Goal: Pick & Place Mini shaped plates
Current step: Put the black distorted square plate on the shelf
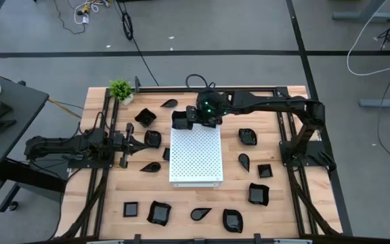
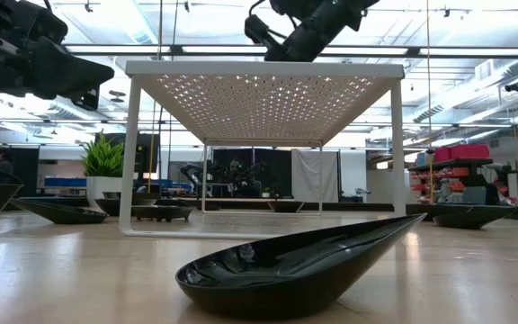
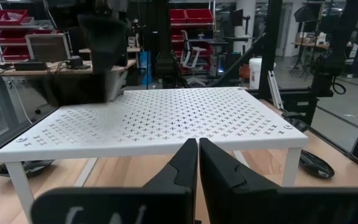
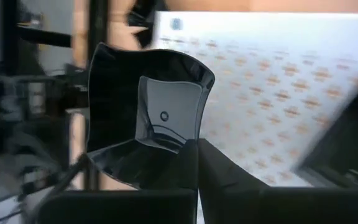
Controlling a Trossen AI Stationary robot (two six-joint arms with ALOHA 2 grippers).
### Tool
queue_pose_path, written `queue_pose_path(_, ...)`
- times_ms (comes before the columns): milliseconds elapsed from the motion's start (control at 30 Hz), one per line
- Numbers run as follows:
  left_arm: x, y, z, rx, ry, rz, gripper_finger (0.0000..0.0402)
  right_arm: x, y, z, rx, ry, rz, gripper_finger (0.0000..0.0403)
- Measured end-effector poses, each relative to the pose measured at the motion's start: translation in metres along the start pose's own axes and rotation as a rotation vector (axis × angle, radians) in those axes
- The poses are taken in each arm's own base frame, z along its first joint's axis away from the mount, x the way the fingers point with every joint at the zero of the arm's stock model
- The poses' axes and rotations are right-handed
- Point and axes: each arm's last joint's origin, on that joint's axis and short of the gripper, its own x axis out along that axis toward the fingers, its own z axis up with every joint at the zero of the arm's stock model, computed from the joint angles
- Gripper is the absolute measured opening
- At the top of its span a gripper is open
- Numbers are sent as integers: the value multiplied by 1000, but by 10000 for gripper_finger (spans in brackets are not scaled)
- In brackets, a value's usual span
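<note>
Plates lie empty around the white board (image 1: 196, 154) on the wooden worktop (image 1: 208, 200). Right claw (image 4: 197, 146) grips a wavy-edged square plate (image 4: 151, 115) above the board's far edge; left claw (image 3: 198, 149) is closed, empty

This is a robotics lab or workshop in a large open hall. Beyond the wooden table (image 1: 100, 203) lie a grey floor with black tape lines and loose cables (image 1: 131, 27). Ahead of the left gripper (image 3: 197, 163) stand shelves of red bins (image 3: 14, 25), workbenches and an office chair (image 3: 191, 53); overhead run ceiling rails and lights.
</note>
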Motion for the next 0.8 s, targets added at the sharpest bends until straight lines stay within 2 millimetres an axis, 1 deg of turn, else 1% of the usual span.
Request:
queue_pose_path(200,0,0,0,0,0,0,21,10,-3,1,2,-2,-24,0)
queue_pose_path(400,0,0,0,0,0,0,21,11,-9,0,-20,-6,-80,0)
queue_pose_path(800,0,0,0,0,0,0,21,11,-8,1,-33,-1,-65,0)
